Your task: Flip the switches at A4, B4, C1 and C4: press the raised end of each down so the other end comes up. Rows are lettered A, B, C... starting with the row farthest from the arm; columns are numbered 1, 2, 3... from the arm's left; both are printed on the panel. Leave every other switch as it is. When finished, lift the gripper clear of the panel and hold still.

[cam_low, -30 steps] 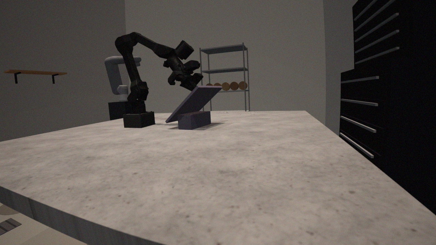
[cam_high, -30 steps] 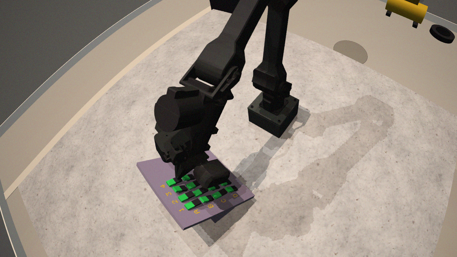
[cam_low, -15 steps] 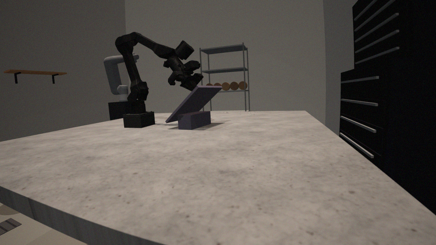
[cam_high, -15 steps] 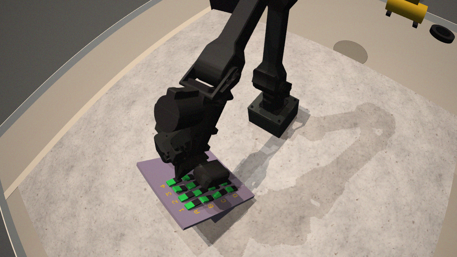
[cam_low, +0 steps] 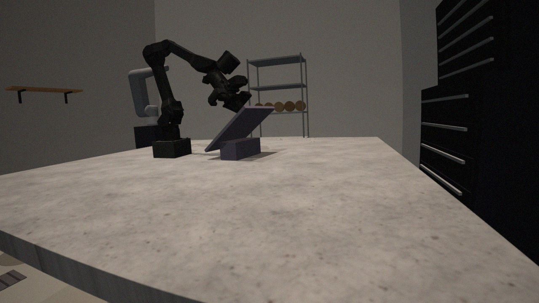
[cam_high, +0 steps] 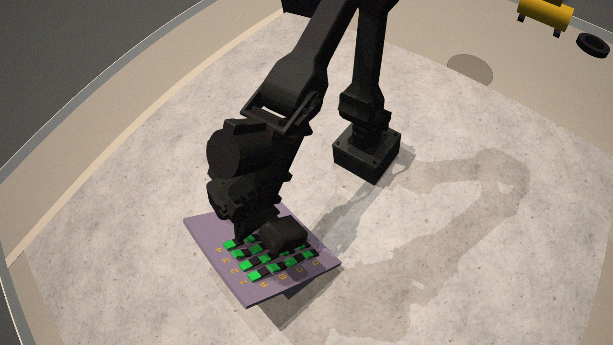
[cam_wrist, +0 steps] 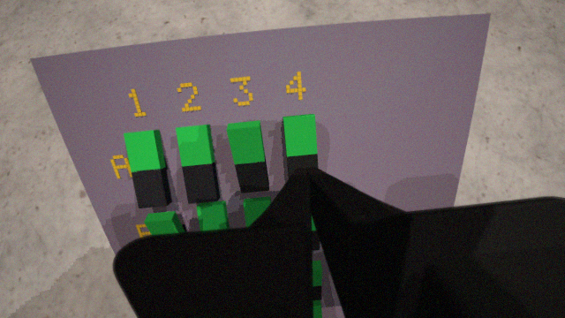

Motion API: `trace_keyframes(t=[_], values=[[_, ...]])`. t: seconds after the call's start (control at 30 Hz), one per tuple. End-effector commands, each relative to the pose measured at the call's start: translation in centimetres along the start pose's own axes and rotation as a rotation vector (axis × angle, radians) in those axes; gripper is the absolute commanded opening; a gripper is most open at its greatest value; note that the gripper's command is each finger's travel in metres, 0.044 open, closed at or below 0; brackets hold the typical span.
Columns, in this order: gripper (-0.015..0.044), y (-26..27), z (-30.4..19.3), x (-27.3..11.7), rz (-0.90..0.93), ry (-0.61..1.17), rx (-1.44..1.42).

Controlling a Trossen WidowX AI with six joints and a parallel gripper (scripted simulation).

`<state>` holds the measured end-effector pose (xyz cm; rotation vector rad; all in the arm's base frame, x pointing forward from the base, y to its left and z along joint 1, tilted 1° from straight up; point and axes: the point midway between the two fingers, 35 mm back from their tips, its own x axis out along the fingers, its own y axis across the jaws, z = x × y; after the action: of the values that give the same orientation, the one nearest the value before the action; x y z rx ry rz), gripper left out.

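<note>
A4 (cam_wrist: 300, 142) sits top right of the grid on the panel (cam_wrist: 397, 110), which is propped on a wedge near the bench's far edge, just beside the arm base (cam_low: 171, 147). Gripper (cam_wrist: 307, 177) is pressed together, pinching nothing, tip on A4's black near end. Risks, as I judge them: tip sliding off sideways onto A3 (cam_wrist: 248, 155), or the knuckles below nudging row B, which they hide. Bench (cam_low: 301, 211) is mottled grey stone. Beyond it: shelf rack (cam_low: 278, 94), black drawers (cam_low: 486, 112).
</note>
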<state>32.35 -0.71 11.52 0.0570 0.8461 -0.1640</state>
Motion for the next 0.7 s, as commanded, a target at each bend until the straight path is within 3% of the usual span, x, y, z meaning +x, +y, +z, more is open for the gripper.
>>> trace_keyframes(t=[0.0, 0.5, 0.67], values=[[0.0000, 0.1, 0.0, 0.1, 0.005, -0.001, -0.003], [0.0000, 0.1, 0.0, 0.3, 0.005, -0.001, -0.003], [0.0000, 0.1, 0.3, -5.1, 0.005, 0.023, -0.002]])
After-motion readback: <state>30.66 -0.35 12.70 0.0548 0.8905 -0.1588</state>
